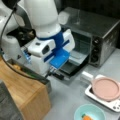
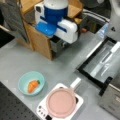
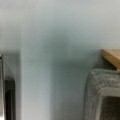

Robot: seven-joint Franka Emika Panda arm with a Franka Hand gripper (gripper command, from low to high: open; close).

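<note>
1. Gripper position. My gripper (image 1: 55, 73) sat below the white and blue wrist, left of centre in a front view, just off the front corner of the cabinet (image 1: 27, 97). I could not tell whether the jaws stood open or closed; the wrist view showed only grey table, a corner of wood at the right edge and a grey cloth at lower right.

2. Nearest thing. The drawer (image 2: 58, 45) stood pulled out of the cabinet, in the upper middle of a front view, directly under my wrist. Its dark front panel faced the table (image 2: 15, 60).

3. Handling, as judged. The drawer looked rigid and boxy, probably metal, so it should not flex or crush. It should move only along its slide, so a sideways load would likely bind it. The front panel, near its upper edge, appeared the soundest place to take hold. The smooth face could be slippery.

4. Surroundings. The oven (image 1: 100, 37) stood open at upper right. A pink pan (image 2: 61, 102) lay at the bottom, and a bowl (image 2: 31, 82) holding a carrot (image 2: 33, 85) at lower left, both well apart from me
</note>
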